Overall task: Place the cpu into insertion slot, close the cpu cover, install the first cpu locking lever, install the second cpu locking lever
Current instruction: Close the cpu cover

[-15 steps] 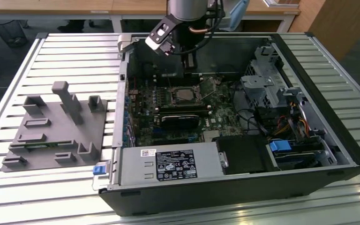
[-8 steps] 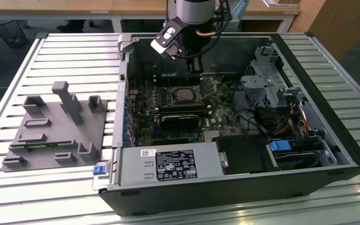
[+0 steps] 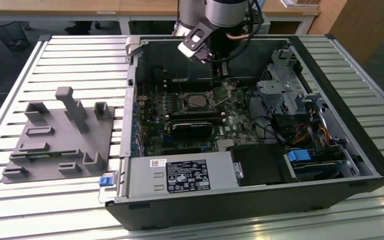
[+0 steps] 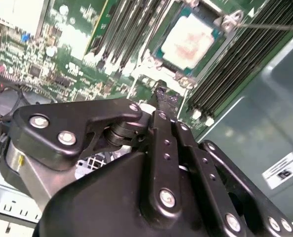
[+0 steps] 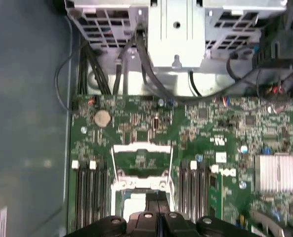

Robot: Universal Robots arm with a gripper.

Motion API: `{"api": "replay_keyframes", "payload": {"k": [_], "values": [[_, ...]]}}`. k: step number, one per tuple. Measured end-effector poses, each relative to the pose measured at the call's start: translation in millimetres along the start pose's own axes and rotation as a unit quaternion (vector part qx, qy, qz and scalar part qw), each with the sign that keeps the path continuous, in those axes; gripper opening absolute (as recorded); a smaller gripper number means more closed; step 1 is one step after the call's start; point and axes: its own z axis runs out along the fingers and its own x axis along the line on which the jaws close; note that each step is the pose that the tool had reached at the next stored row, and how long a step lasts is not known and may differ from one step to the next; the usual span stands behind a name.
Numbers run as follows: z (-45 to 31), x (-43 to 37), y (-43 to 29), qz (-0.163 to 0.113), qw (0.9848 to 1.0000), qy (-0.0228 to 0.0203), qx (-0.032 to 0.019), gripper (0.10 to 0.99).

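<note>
Cpu is seen seated in the insertion slot, centre of the exterior view. Cpu cover is noted swung open. Gripper is held above the socket, upper centre; fingers are pressed together, nothing gripped.

The cpu, flat and silvery-beige, lies seated in the insertion slot amid green board; the cpu cover stands swung open.

Downward-pointing hand, fingers pressed together
</note>
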Motion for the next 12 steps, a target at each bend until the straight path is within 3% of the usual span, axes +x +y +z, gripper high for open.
{"api": "replay_keyframes", "payload": {"k": [5, 9, 12], "values": [[3.0, 0.0, 4.9, -0.016, 0.9999, 0.0009, 0.0017, 0.106], [8.1, 1.6, 17.2, -0.016, 0.9998, 0.0010, 0.0068, 0.106], [11.1, 3.4, 20.7, -0.016, 0.9998, 0.0011, 0.0077, 0.106]]}}
